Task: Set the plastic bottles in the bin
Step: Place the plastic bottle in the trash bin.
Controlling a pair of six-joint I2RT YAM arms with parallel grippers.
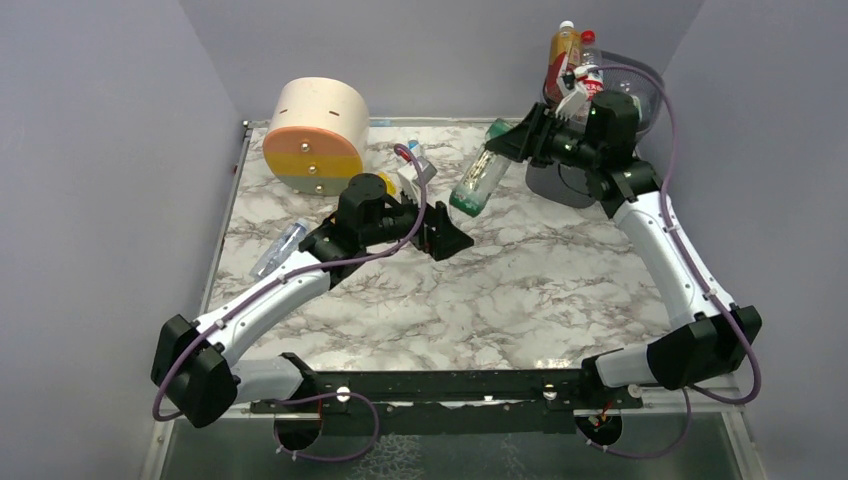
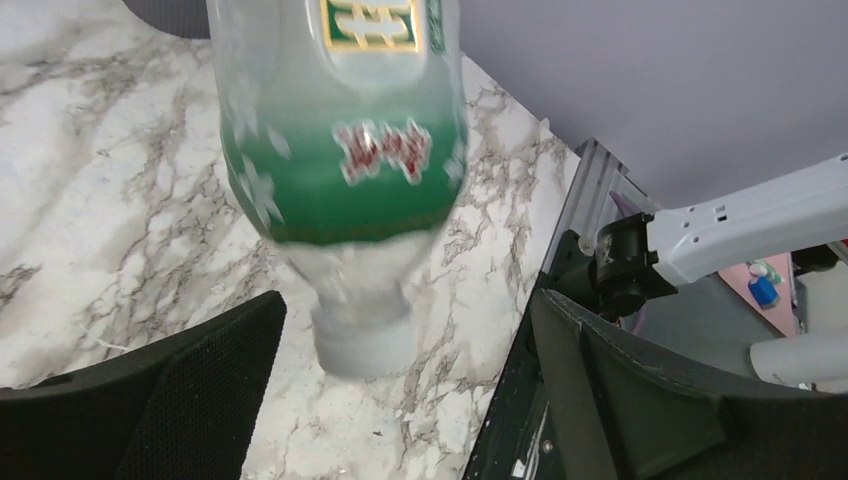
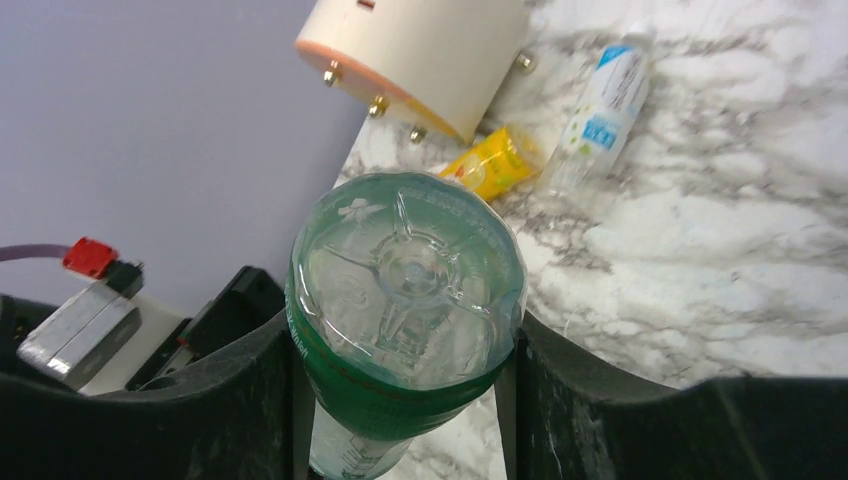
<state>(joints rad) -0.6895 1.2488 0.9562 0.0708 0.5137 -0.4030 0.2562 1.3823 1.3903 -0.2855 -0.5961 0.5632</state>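
Note:
My right gripper (image 1: 512, 147) is shut on the base end of a clear bottle with a green label (image 1: 479, 182), holding it tilted, cap down, above the table. In the right wrist view the fingers (image 3: 230, 390) squeeze this bottle (image 3: 405, 270) on both sides. My left gripper (image 1: 447, 240) is open and empty just below it; in the left wrist view the bottle (image 2: 340, 150) hangs cap down between its spread fingers (image 2: 200, 390). The dark mesh bin (image 1: 645, 95) stands at the back right behind the right gripper, with an orange bottle (image 1: 564, 48) and a red-labelled bottle (image 1: 590, 65) sticking out.
The round beige-orange-yellow drawer unit (image 1: 315, 140) stands at the back left. A clear bottle (image 1: 280, 246) lies by the left arm. A yellow packet (image 3: 490, 160) and a blue-labelled clear bottle (image 3: 600, 105) lie near the drawer unit. Grey walls enclose the table.

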